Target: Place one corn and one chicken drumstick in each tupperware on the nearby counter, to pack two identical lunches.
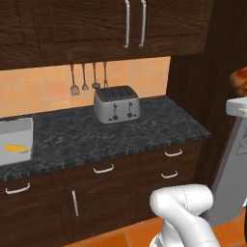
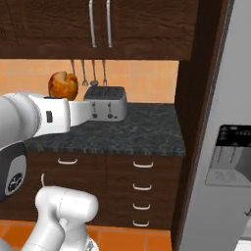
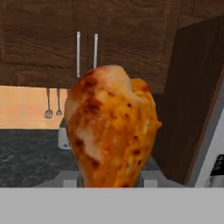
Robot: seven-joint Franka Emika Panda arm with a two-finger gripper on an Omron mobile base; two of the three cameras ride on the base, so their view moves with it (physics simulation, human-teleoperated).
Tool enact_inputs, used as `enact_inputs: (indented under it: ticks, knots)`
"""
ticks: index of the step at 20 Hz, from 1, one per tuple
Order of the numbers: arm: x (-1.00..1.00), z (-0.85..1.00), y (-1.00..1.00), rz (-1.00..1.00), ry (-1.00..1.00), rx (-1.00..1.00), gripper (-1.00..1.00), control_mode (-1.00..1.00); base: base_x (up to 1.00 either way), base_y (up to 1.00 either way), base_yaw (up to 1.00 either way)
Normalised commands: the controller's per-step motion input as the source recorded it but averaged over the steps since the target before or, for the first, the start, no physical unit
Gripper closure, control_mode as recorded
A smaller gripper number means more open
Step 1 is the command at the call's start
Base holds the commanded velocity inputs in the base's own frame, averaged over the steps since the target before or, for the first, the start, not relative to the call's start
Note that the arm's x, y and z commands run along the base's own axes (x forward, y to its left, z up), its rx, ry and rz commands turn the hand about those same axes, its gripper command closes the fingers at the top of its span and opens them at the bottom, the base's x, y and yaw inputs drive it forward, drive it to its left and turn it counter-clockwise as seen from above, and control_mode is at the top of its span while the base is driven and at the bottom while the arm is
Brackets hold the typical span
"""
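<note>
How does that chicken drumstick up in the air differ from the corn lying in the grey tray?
The chicken drumstick is glossy reddish-brown and bulbous; the corn is a slim yellow-orange cob. The drumstick is gripped in the tool, raised above the counter; the corn rests in the tupperware on that counter. The drumstick stands upright; the corn lies flat. Both are lunch foods.

A glossy white robot arm (image 2: 54,116) built of thick rounded segments, with a bulbous white joint housing (image 1: 182,205) near its base, a dark grey band at one joint and a small dark square marking on its forearm.
</note>
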Motion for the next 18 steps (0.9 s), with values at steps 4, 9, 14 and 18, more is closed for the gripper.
enact_inputs:
  ticks: [4, 9, 14, 18]
  knots:
    - [0.00, 0.00, 0.00, 0.00, 0.00, 0.00, 1.00, 1.00, -0.26, 1.00, 0.00]
    - [0.00, 0.00, 0.00, 0.00, 0.00, 0.00, 1.00, 1.00, -0.02, 1.00, -0.02]
    - [0.00, 0.00, 0.00, 0.00, 0.00, 0.00, 1.00, 1.00, 0.01, 1.00, -0.03]
    - [0.00, 0.00, 0.00, 0.00, 0.00, 0.00, 1.00, 1.00, 0.38, 1.00, 0.00]
